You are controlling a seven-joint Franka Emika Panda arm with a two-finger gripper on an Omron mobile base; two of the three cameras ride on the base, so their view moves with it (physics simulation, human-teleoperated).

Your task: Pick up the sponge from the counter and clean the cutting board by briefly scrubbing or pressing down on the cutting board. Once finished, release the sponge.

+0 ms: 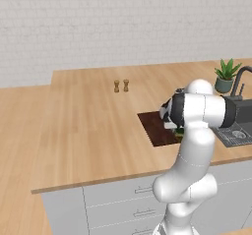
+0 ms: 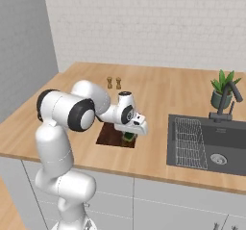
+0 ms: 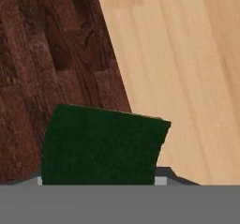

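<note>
- The left base view shows a wide light-wood butcher-block counter with grey drawer fronts below, and two small brown shakers standing side by side near its back edge. The white arm's elbow hides much of a flat dark reddish-brown cutting board near the front edge.
- The right base view adds a black sink basin with a wire rack inside it, a dark faucet, and a green potted plant near the back edge. The gripper points down over the board's right end.
- The hand view shows the gripper clamped on a small dark green rectangular sponge, close above the board's right edge, where dark wood meets pale counter. Whether the sponge touches the board cannot be told.
</note>
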